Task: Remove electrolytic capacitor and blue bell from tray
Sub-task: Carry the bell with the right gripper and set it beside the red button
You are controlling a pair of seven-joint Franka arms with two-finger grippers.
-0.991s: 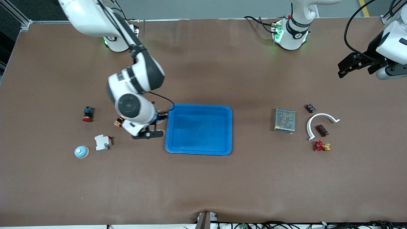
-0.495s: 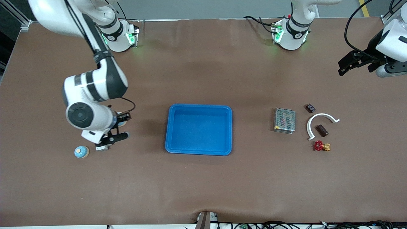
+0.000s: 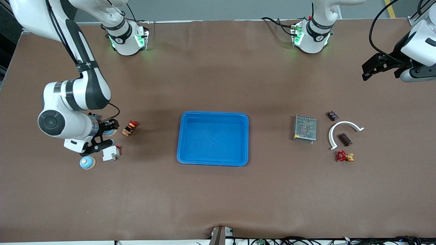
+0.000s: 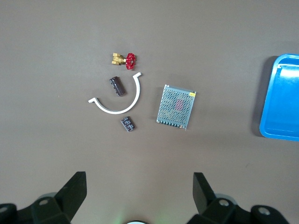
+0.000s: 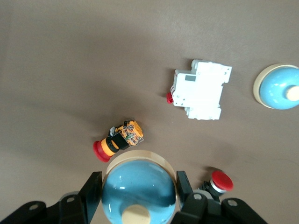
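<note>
My right gripper (image 3: 107, 133) is shut on a blue dome bell (image 5: 138, 189) with a cream base and knob, a little above the table over the parts at the right arm's end. A second, like bell (image 3: 87, 162) sits on the table beside it and also shows in the right wrist view (image 5: 279, 87). The capacitor (image 3: 345, 139), a dark cylinder, lies inside a white arc at the left arm's end; it also shows in the left wrist view (image 4: 117, 86). My left gripper (image 3: 378, 68) is open and empty, high over the table's edge at the left arm's end.
A blue tray (image 3: 213, 114) stands mid-table. Near my right gripper lie a white breaker (image 3: 110, 153), an orange-red switch (image 3: 130, 128) and a red push button (image 5: 218, 181). By the capacitor are a mesh power supply (image 3: 305, 128), the white arc (image 3: 344, 124), a red valve (image 3: 344, 156) and a small dark module (image 3: 332, 115).
My right gripper has moved from beside the blue tray toward the right arm's end of the table, still holding the bell. The left arm has hardly moved.
</note>
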